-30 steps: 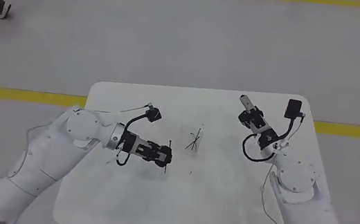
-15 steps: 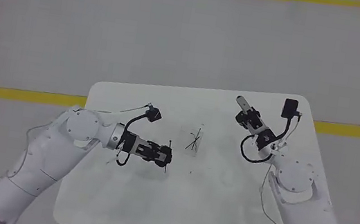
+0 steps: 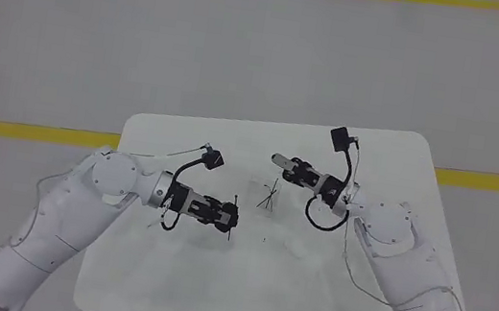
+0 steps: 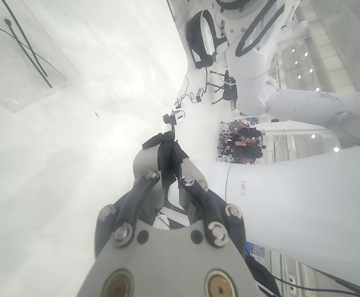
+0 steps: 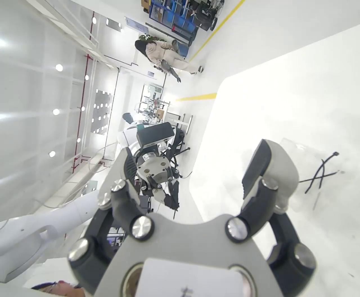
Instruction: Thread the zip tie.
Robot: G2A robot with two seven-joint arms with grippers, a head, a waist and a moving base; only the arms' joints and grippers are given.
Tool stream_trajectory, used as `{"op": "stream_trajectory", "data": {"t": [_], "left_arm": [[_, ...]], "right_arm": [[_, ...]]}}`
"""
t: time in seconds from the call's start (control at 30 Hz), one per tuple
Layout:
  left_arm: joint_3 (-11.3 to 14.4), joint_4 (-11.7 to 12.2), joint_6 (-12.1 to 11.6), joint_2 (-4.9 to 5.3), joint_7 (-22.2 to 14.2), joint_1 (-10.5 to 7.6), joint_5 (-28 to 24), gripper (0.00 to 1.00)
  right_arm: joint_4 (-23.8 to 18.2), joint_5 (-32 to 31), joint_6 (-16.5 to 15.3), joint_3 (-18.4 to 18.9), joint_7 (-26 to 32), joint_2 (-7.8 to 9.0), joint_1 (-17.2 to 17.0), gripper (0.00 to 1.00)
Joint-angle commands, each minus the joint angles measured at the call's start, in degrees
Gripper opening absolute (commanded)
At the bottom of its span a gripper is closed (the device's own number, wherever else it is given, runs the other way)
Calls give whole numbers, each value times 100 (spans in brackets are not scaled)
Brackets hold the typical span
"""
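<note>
Left gripper: closed on zip tie; it may twist.
Right gripper: spread, empty; you could snag spare ties at 6 o'clock.

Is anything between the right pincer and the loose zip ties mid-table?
Nothing visible does: the open right pincer is still well above the clear tray, with the zip ties lying loose inside it and uncovered.
</note>
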Motion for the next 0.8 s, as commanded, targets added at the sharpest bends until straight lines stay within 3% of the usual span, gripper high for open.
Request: {"op": "stream_trajectory", "data": {"t": [0.0,0.13,0.27,0.43,0.67,0.77], "left_arm": [[0,0,0,0,0,0,0,0],[0,0,0,0,0,0,0,0],[0,0,0,0,0,0,0,0],[0,0,0,0,0,0,0,0],[0,0,0,0,0,0,0,0],[0,0,0,0,0,0,0,0]], "right_arm": [[-6,2,6,4,-11,0,-5,100],[38,265,-43,-40,97,-10,-51,100],[537,1151,-333,-73,951,-20,158,100],[1009,1655,-628,-264,1581,-61,490,100],[1460,2003,-1031,-791,2111,-188,993,100],[1506,2031,-1089,-830,2135,-200,1029,100]]}}
